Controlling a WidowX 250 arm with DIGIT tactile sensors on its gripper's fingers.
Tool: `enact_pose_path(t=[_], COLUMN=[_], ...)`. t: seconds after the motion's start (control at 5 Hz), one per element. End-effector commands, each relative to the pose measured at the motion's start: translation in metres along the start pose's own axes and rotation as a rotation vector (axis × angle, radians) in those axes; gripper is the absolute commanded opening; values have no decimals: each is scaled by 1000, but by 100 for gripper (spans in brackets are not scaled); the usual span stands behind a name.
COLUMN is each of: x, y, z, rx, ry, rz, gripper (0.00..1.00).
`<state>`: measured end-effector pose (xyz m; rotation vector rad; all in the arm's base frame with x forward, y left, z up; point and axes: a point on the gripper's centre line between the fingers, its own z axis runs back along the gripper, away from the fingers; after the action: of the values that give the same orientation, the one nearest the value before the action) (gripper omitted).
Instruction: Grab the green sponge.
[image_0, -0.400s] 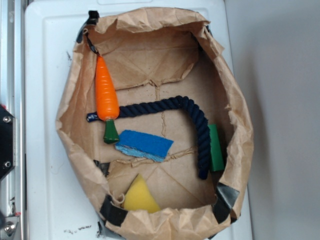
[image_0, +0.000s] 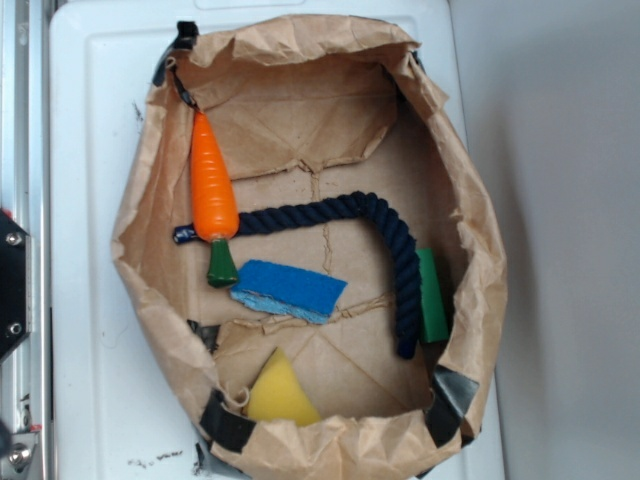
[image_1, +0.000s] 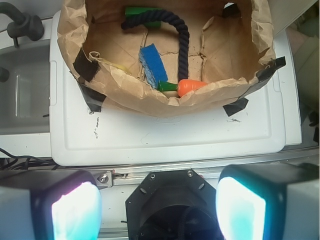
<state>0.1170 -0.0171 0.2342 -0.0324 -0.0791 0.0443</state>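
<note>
Wrist view first: the gripper (image_1: 159, 205) hangs well back from the work, over the rail at the edge of the white table (image_1: 165, 135), its two pale pads (image_1: 75, 212) spread wide apart with nothing between them. So it is open and empty.

Ahead of it sits the brown paper bag (image_1: 150, 102), rolled down into a shallow, crinkled basin with black tape at the corners. The green sponge (image_1: 142, 12) lies at the far side of that basin, beyond everything else, a little left of the gripper's centre line. From here its long axis runs across the view, left to right. In the exterior view the same green sponge (image_0: 431, 295) lies pressed along the bag's right wall, long axis running up and down the picture, with the dark blue rope (image_0: 395, 260) just beside it on the inner side, seemingly touching.

I'd judge the reach has to carry forward over the near wall and clear across the bag, and the narrow slot between rope and paper wall will be the awkward part.

The sponge is a slim, plain foam block, soft-looking. Nearer lie the blue sponge (image_0: 288, 289), a glossy orange toy carrot (image_0: 214, 195) and a yellow foam wedge (image_0: 280, 393).
</note>
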Motion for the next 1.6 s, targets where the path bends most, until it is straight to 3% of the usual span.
enact_pose_path(t=[0.0, 0.2, 0.8, 1.0, 1.4], x=[91, 135, 135, 150, 162], y=[-25, -27, -27, -15, 11], z=[-18, -34, -34, -54, -87], rx=[21, -14, -14, -71, -108], ry=[-18, -12, -12, -26, -48], rz=[73, 10, 10, -59, -139], gripper=[100, 100, 100, 100, 100])
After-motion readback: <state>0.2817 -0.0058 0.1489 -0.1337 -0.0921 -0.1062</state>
